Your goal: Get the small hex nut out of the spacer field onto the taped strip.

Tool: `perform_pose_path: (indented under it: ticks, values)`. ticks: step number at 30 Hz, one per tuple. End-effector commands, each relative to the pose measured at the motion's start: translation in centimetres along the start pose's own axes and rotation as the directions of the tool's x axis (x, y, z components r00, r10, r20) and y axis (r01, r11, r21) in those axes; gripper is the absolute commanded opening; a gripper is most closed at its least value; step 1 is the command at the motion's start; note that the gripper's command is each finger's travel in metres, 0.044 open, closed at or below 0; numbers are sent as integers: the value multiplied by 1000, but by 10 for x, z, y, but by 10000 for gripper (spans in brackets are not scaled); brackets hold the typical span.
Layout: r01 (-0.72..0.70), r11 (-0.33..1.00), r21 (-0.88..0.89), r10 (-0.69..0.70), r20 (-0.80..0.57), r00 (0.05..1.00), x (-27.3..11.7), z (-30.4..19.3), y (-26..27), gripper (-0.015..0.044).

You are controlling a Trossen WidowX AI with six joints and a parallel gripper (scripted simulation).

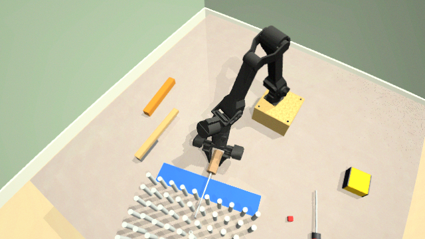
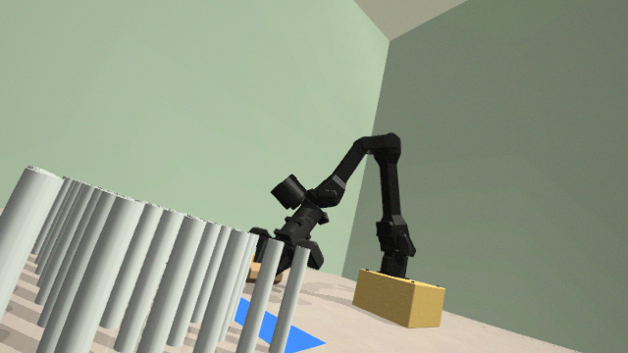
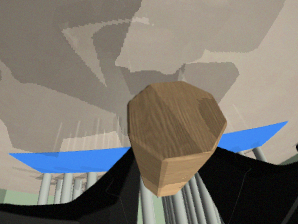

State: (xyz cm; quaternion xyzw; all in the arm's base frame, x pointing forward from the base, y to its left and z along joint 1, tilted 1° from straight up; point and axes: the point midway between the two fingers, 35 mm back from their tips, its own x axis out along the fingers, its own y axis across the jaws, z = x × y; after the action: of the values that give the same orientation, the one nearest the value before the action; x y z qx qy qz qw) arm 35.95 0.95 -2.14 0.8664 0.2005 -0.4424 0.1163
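My gripper [image 1: 216, 162] [image 3: 164, 148] is shut on the wooden handle [image 1: 212, 170] [image 2: 259, 271] [image 3: 175, 120] of a thin metal-rod tool, behind the blue taped strip [image 1: 237, 195] [image 2: 300, 337] [image 3: 75, 162]. The rod [image 1: 207, 182] slants forward over the strip. Its tip is among the front rows of standing metal spacers [image 1: 215, 217] [image 2: 172, 279] [image 3: 44, 190]; whether it touches one cannot be told. The spacers in view stand upright. A small pale shape [image 1: 190, 233] low in the top view may be the hex nut, but I cannot be sure. No nut shows on the strip.
An orange bar [image 1: 159, 97] and a tan stick [image 1: 157, 134] lie left of the arm. A yellow block [image 1: 358, 181], a small red cube [image 1: 290, 218] and a metal-shafted tool [image 1: 316, 212] lie to the right. The arm stands on a wooden base [image 1: 270, 120] [image 2: 383, 299].
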Motion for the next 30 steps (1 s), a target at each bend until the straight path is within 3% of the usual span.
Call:
perform_pose_path:
  ticks: [1, 30]
  values:
    - [-4, 1000, 4, 4, -1, 1000, 1, -3, 1, 0]
    - [-4, 1000, 4, 4, -3, 1000, 13, -20, 1, 0]
